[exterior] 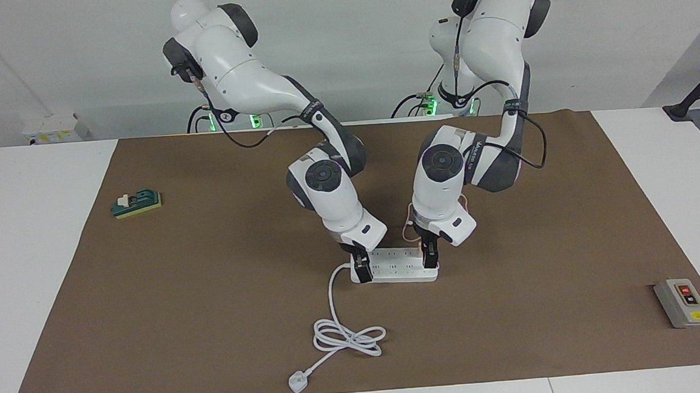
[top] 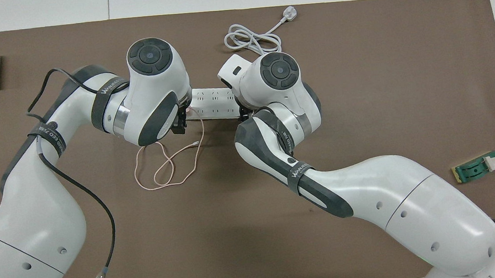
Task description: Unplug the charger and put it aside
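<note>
**Both grippers set down on the power strip at mid-mat**

Near the mat's edge at the right arm's end, a small green block (exterior: pixel 137 204) is seen lying alone. At the middle of the brown mat (exterior: pixel 212 326), the power strip (exterior: pixel 394 265) is met by both arms. The right gripper (exterior: pixel 362 267) is lowered onto the strip's corded end; whether its fingers are spread or closed cannot be told. The strip's white cord (exterior: pixel 346 336) is coiled toward the mat's edge farthest from the robots. The left gripper (exterior: pixel 430 256) is placed at the strip's other end, where the charger (top: pixel 188 110) is plugged in; its fingers are spread at the pink plug. The charger's thin cable (top: pixel 167 166) is looped on the mat nearer the robots. A grey button box (exterior: pixel 683 302) is set near the corner at the left arm's end.
</note>
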`<state>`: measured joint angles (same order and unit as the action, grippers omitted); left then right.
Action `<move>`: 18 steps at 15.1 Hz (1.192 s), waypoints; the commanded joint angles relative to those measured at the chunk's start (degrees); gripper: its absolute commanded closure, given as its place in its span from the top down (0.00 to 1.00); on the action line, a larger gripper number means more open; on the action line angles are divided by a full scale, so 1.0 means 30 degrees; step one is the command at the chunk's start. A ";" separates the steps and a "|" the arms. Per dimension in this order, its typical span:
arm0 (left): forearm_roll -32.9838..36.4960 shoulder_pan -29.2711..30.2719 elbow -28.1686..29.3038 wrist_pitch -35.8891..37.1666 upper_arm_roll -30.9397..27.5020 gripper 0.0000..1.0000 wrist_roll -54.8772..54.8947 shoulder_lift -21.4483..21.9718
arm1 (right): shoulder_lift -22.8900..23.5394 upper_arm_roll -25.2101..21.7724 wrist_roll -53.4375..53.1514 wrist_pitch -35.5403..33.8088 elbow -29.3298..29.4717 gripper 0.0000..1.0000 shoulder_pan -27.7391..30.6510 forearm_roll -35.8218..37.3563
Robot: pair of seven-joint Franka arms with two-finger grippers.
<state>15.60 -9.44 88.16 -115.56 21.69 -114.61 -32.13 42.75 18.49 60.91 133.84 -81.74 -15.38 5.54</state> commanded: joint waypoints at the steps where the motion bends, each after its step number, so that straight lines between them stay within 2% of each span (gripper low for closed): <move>1: 0.0484 -0.0193 0.0437 -0.0444 -0.0228 0.99 -0.0439 0.0193 | 0.0456 0.0253 -0.0556 -0.0465 0.0558 1.00 0.0263 0.0904; 7: 0.0484 -0.0193 0.0437 -0.0444 -0.0228 0.98 -0.0439 0.0135 | 0.0515 0.0282 -0.1201 -0.0142 0.0529 1.00 0.0234 0.0701; 8: 0.0513 -0.0193 0.0437 -0.0473 -0.0228 0.90 -0.0439 0.0134 | 0.0515 0.0282 -0.1201 0.0120 0.0471 0.97 0.0234 0.0643; 9: 0.0513 -0.0193 0.0437 -0.0473 -0.0228 0.87 -0.0439 0.0134 | 0.0515 0.0282 -0.1201 0.0210 0.0354 0.94 0.0234 0.0642; 10: 0.0513 -0.0193 0.0437 -0.0473 -0.0228 0.86 -0.0439 0.0105 | 0.0515 0.0282 -0.1201 0.0211 0.0353 0.89 0.0205 0.0671; 11: 0.0513 -0.0193 0.0437 -0.0502 -0.0228 0.84 -0.0439 0.0105 | 0.0544 0.0282 -0.1201 0.0211 0.0353 0.78 0.0234 0.0729; 12: 0.0513 -0.0193 0.0437 -0.0503 -0.0228 0.82 -0.0439 0.0105 | 0.0545 0.0282 -0.1172 0.0211 0.0353 0.62 0.0234 0.0788; 13: 0.0513 -0.0193 0.0437 -0.0503 -0.0228 0.76 -0.0439 0.0105 | 0.0545 0.0282 -0.1172 0.0240 0.0324 0.50 0.0234 0.0788; 14: 0.0513 -0.0164 0.0437 -0.0503 -0.0228 0.65 -0.0439 0.0105 | 0.0545 0.0282 -0.1172 0.0269 0.0323 0.39 0.0234 0.0788; 15: 0.0513 -0.0193 0.0437 -0.0503 -0.0228 0.43 -0.0439 0.0105 | 0.0545 0.0282 -0.1201 0.0270 0.0323 0.32 0.0205 0.0788; 17: 0.0601 -0.0193 0.0437 -0.0473 -0.0228 0.00 -0.0439 0.0105 | 0.0545 0.0282 -0.1201 0.0386 0.0294 0.32 0.0205 0.0759; 18: 0.0891 -0.0193 0.0437 -0.0502 -0.0228 0.00 -0.0497 0.0076 | 0.0545 0.0282 -0.1201 0.0387 0.0294 0.32 0.0205 0.0759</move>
<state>15.94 -9.45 88.31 -115.78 21.69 -114.70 -32.13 43.13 18.44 58.13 133.61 -81.68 -15.18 6.39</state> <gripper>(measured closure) 0.670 0.062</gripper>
